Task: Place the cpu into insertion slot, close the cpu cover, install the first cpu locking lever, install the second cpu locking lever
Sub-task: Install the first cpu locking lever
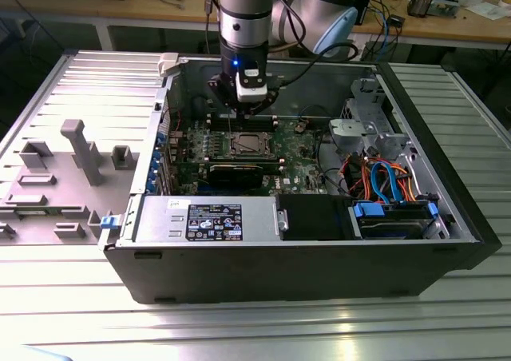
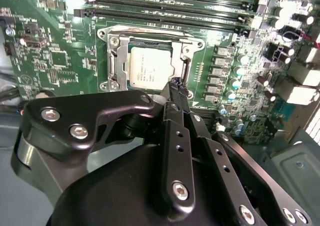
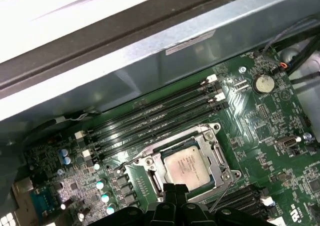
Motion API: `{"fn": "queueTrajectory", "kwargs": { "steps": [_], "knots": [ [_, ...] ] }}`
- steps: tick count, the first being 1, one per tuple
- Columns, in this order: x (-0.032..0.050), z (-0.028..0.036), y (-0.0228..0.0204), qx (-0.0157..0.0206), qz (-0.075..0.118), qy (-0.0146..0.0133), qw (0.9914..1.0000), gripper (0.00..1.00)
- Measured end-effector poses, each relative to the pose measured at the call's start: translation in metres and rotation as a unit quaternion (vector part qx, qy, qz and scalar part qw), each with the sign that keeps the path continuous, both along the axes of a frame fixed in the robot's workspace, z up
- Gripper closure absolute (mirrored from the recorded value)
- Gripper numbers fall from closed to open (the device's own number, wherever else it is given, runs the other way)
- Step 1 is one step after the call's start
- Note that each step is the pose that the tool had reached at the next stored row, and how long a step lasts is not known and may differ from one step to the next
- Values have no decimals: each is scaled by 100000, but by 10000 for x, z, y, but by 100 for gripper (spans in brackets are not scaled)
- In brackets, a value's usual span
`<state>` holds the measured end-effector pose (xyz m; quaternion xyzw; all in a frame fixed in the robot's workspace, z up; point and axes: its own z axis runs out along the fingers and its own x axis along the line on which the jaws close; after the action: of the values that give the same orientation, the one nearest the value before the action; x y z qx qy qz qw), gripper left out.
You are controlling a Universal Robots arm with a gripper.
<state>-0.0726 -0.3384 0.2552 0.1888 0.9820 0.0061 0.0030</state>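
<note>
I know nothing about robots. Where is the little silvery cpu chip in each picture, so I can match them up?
Exterior view: the cpu sits on the green motherboard inside the open case, under the arm.
Second wrist view: the cpu lies between the fingers and the memory slots.
First wrist view: the cpu lies between the fingers and those slots.
Shared landmark: the long black memory slots beside it.
</note>
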Motion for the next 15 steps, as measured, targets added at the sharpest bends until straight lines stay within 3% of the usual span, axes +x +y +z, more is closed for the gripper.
{"fn": "queueTrajectory", "kwargs": {
  "steps": [11,15],
  "knots": [
    [1,0,0,15,338,-12,99999,89],
    [0,28,0,6,337,-6,99999,89]
  ]
}}
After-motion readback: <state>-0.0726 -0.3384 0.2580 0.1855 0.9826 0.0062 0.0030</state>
